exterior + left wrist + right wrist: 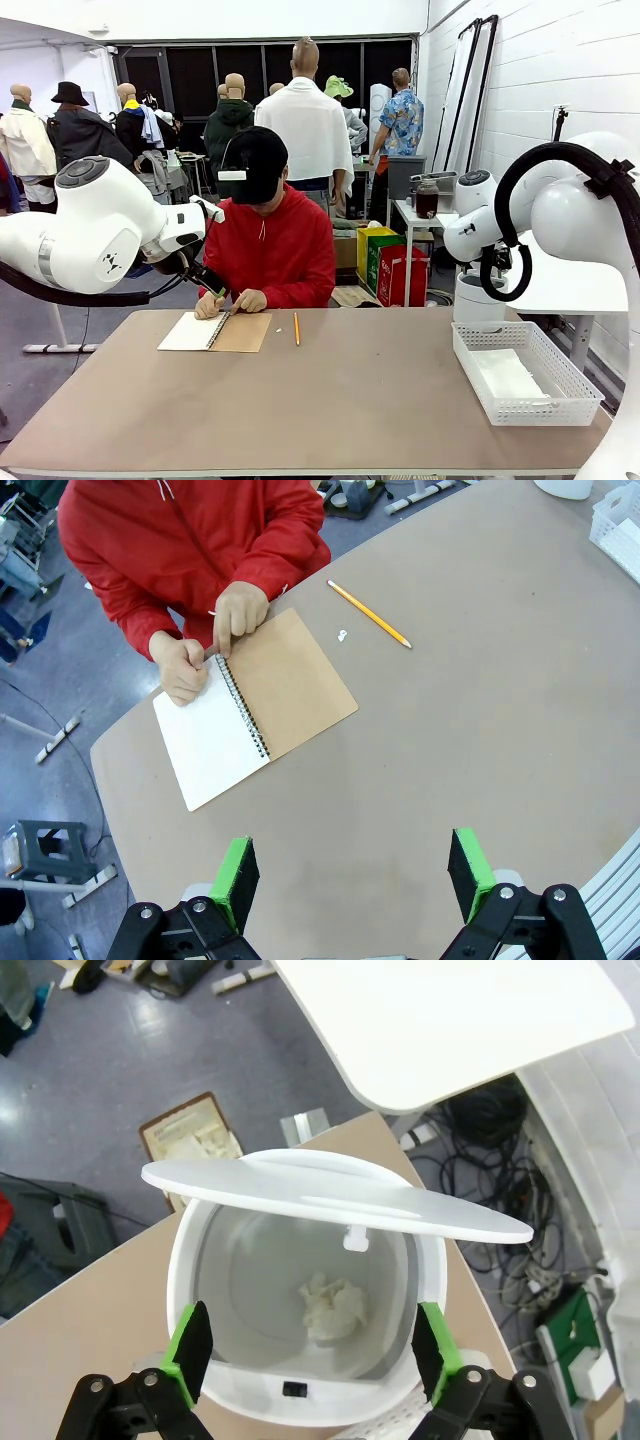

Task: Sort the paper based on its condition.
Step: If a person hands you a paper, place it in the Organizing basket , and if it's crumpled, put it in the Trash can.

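Sitting across the big brown table (350, 400), a person in a red top leans over a notebook (255, 705) at the far left, with both hands (210, 640) at its wire rings, maybe to pull out a page. The notebook lies open with its brown cover folded to one side, so the white page (205, 745) is easy to get at. On the right side of the table stands a white mesh basket (525, 375) with a flat white sheet of paper (508, 378) in it; I think the good sheets go there. Behind the basket stands a round white bin (300, 1310) with its lid (330, 1195) tipped up, and a crumpled ball of paper (330, 1308) lies at the bottom, so the bin looks like the place for bad sheets. The right gripper (312, 1345) hangs just above the bin's mouth with its green fingers spread wide and nothing between them; the ball lies well below it. The left gripper (353, 872) hovers over bare table nearer the robot than the notebook, fingers wide apart and empty, probably waiting for a sheet. A yellow pencil (368, 613) lies to the right of the notebook, and a tiny white scrap (342, 635) sits between them.
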Motion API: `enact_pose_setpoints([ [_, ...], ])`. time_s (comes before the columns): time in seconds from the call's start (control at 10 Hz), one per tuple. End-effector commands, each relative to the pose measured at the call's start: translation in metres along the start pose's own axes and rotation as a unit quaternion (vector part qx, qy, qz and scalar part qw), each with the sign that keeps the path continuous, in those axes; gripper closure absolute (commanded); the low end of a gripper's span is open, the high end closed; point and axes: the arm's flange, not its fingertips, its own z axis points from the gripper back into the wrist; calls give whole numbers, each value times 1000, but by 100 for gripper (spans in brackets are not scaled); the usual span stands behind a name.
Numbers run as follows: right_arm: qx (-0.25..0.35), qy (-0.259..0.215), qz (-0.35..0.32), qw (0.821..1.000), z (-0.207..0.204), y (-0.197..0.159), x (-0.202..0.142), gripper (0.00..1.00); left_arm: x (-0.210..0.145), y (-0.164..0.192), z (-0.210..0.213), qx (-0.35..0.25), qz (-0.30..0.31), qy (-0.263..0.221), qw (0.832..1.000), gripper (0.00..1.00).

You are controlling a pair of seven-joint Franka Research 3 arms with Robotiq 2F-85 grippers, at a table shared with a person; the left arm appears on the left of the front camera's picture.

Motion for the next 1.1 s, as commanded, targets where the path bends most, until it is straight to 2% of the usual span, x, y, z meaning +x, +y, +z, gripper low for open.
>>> enact_pose_setpoints([
  [0.0,5,-5,0,1000,-1,1,1,0,0,0,0,1,-1,1,1000,0],
  [1.0,5,-5,0,1000,-1,1,1,0,0,0,0,1,-1,1,1000,0],
])
